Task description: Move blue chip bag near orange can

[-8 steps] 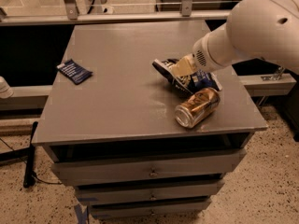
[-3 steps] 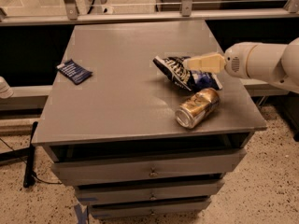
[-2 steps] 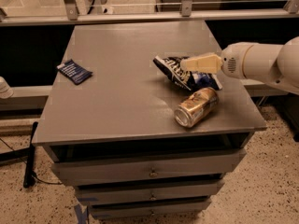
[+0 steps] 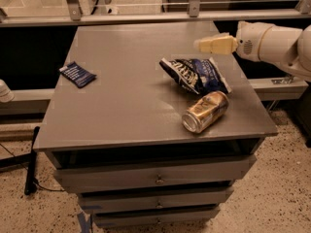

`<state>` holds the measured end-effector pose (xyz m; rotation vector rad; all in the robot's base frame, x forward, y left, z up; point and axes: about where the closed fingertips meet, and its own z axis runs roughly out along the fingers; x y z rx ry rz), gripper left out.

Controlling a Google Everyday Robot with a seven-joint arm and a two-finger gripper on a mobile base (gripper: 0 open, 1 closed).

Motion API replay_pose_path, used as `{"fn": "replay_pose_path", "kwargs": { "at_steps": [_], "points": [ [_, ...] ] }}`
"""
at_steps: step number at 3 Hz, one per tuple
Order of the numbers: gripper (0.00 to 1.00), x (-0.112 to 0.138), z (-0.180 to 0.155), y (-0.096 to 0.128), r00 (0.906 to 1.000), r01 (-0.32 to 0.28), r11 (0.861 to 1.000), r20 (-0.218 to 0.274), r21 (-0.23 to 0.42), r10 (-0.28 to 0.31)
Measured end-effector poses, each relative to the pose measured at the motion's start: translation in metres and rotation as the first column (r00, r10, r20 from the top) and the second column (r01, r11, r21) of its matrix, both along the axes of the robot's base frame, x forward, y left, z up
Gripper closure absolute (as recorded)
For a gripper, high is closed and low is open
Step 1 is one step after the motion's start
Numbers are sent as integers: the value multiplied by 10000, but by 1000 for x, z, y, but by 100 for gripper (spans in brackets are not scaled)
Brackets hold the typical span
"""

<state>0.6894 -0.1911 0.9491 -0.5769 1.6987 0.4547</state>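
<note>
The blue chip bag (image 4: 197, 74) lies wrinkled on the right part of the grey cabinet top (image 4: 126, 96). The orange can (image 4: 205, 111) lies on its side just in front of the bag, almost touching it. My gripper (image 4: 201, 44) hovers above and behind the bag, at the end of the white arm reaching in from the right. It holds nothing and is clear of the bag.
A small flat dark-blue packet (image 4: 77, 74) lies at the left edge of the top. Drawers sit below the top's front edge. A metal rail (image 4: 146, 16) runs behind the cabinet. A black cable (image 4: 31, 159) lies on the floor at left.
My gripper has risen and pulled back from the chip bag, which now lies free on the top. The bag and can have not moved.
</note>
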Motion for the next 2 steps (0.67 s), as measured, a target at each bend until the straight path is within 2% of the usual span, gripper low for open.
{"fn": "replay_pose_path", "kwargs": {
  "at_steps": [1, 2],
  "points": [
    [0, 34, 33, -22, 9942, -79, 9998, 1070, -180, 98],
    [0, 42, 81, -47, 9807, 321, 9995, 1931, -21, -310]
  ]
}}
